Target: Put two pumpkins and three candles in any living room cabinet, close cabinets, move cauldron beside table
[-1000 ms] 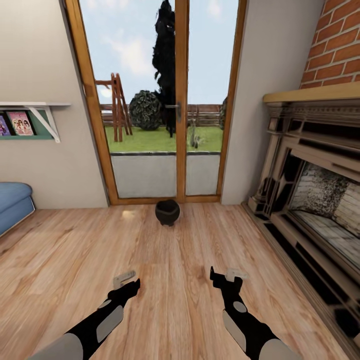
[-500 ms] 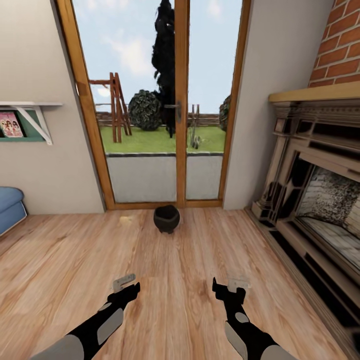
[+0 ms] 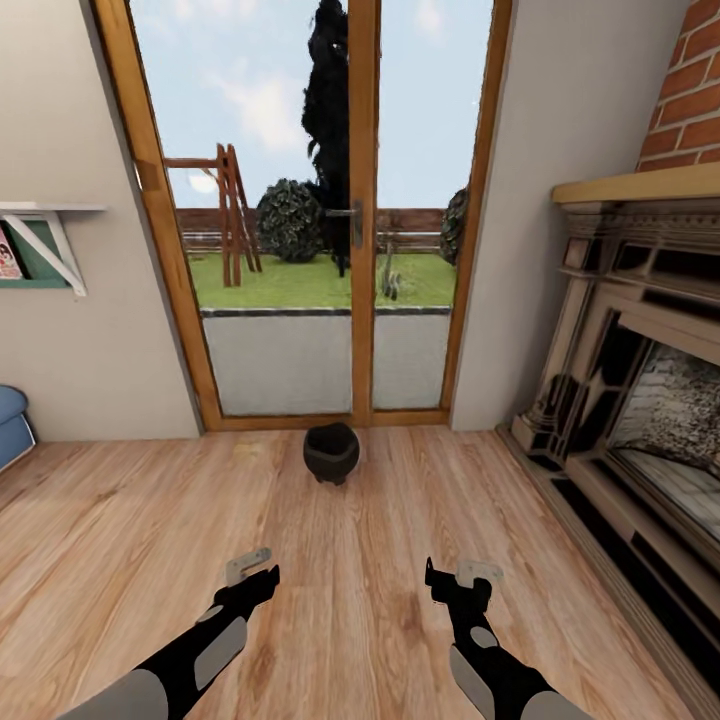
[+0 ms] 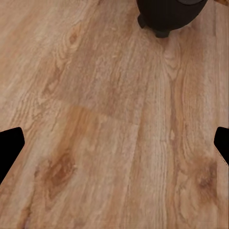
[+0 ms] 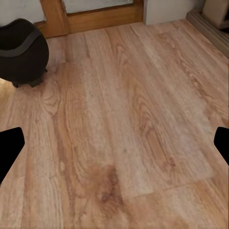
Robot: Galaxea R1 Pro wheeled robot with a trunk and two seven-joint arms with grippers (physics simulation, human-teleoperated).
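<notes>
Head view, nearest to us: both arms reach fwd low over the wood floor [image 3: 120,520], left gripper [image 3: 250,568] and right gripper [image 3: 462,577] well apart, each empty. In the wrist views the dark fingertips [image 4: 9,148] of the left one sit at opposite edges w/ bare planks between, so its fingers are spread wide; same for the right one's tips [image 5: 9,150], also spread, holding nothing.

Farther on, approx. centred between our arms, the black cauldron [image 3: 331,453] stands upright on the floor, mouth up, just before the sill of the glass doors [image 3: 300,200]. Left wrist view catches its belly and little feet [image 4: 168,14]; right wrist view has it beside the door frame [image 5: 21,50].

At the right wall stands the stone fireplace [image 3: 640,380], brick above. At the far left, a wall shelf [image 3: 40,240] and a blue sofa edge [image 3: 10,425].
</notes>
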